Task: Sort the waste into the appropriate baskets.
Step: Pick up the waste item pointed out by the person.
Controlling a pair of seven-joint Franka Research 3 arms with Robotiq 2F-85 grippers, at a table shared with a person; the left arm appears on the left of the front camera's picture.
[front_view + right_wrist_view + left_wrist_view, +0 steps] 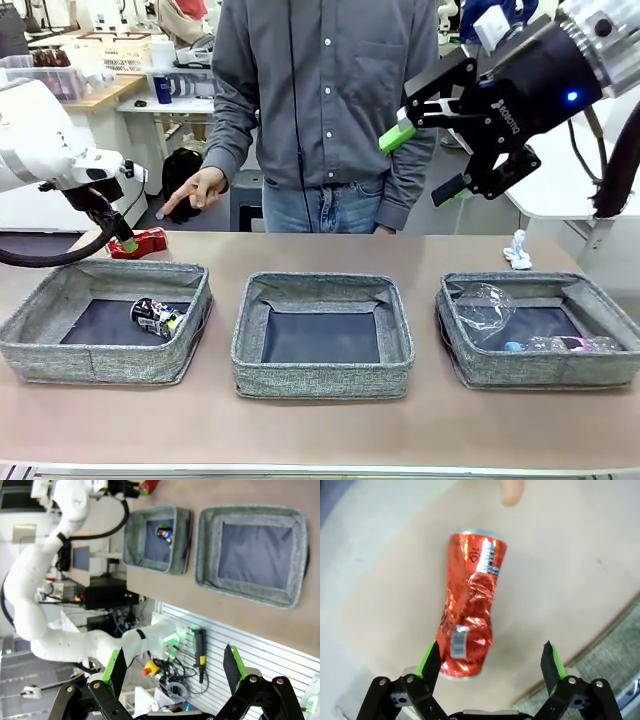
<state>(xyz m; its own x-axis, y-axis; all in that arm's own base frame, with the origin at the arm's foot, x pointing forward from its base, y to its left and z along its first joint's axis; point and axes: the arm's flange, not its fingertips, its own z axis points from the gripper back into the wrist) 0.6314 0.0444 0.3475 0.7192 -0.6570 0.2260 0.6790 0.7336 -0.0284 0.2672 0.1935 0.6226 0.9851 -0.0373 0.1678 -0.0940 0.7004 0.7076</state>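
A crushed red can (148, 241) lies on the table behind the left basket (60, 300). My left gripper (125, 240) is still above it, open; in the left wrist view the can (470, 610) has its lower end between the spread fingers, close to one pad (430, 659). My right gripper (425, 163) hangs open and empty high above the right basket (540, 370). A dark printed can (157, 317) lies in the left basket. Crumpled clear plastic (483, 308) and a clear bottle (560, 344) lie in the right basket. The middle basket (320, 375) holds nothing.
A white paper wad (518, 252) sits on the table behind the right basket. The person stands at the far side, one hand (195, 190) pointing down toward the red can; a fingertip (511, 490) shows above it in the left wrist view.
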